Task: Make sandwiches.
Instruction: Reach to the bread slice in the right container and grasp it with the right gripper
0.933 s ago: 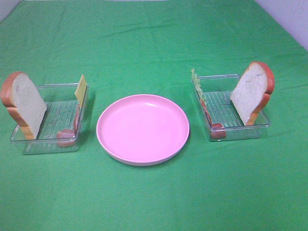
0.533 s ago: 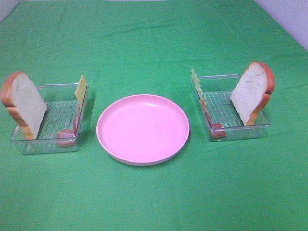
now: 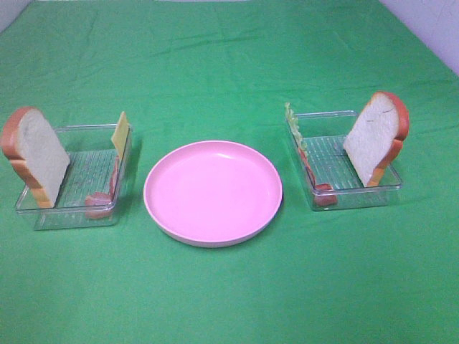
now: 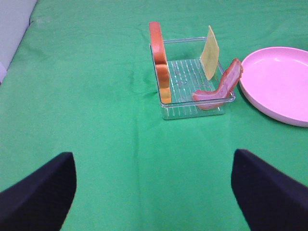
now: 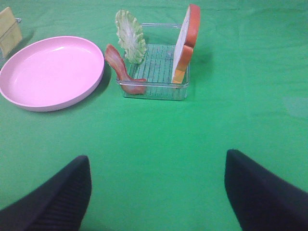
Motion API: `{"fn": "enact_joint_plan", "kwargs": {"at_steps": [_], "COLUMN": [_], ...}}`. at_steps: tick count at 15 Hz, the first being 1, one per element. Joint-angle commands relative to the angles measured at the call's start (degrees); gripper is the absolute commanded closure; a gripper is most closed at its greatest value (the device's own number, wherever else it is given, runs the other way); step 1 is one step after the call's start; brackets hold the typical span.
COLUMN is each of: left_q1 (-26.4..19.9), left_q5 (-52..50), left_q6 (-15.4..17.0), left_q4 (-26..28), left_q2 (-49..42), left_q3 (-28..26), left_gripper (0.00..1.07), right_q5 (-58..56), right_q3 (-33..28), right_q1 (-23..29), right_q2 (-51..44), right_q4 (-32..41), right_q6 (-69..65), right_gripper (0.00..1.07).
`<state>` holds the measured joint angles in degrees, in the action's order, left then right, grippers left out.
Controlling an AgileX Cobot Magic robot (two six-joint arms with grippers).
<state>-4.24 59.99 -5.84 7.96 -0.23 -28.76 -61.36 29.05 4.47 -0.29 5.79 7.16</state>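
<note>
Sandwich makings wait unassembled on the green-clothed desk (image 3: 215,57), either side of the bare pink plate (image 3: 213,193) at its centre. In the left tray (image 3: 68,215), the left bread slice (image 3: 36,154) stands on edge against the outer wall, its long axis near upright, its rounded crust pointing up and its white face turned toward the plate. The cheese square (image 3: 120,132) stands propped against the inner wall, and the left meat strip (image 3: 100,201) curls over the near inner corner. The right tray (image 3: 358,197) mirrors it: the right bread slice (image 3: 374,136) leans on the outer wall with its crown up, the lettuce leaf (image 3: 292,118) is upright at the far inner corner, and the right meat strip (image 3: 315,183) runs along the inner wall. The pieces seem stood on edge so that each thin one offers a rim to grasp from above. The left pincer (image 4: 153,159) and the right pincer (image 5: 156,159) hover over the near desk, each spread wide and holding nothing.
</note>
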Motion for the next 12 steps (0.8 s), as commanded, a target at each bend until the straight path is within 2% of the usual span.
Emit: {"fn": "enact_joint_plan", "kwargs": {"at_steps": [1, 12], "left_q1": [-0.23, -0.23], "left_q5": [-0.40, -0.40], "left_q6": [-0.11, -0.11], "left_q4": [0.06, 0.06], "left_q2": [-1.32, -1.32], "left_q3": [0.00, 0.00], "left_gripper": [0.23, 0.23], "right_q5": [0.40, 0.40], "right_q3": [-0.23, -0.23], "right_q1": [-0.46, -0.46], "right_q2": [-0.69, -0.69], "right_q4": [-0.06, -0.06], "right_q6": [0.34, 0.34], "right_gripper": [0.34, 0.34]}}
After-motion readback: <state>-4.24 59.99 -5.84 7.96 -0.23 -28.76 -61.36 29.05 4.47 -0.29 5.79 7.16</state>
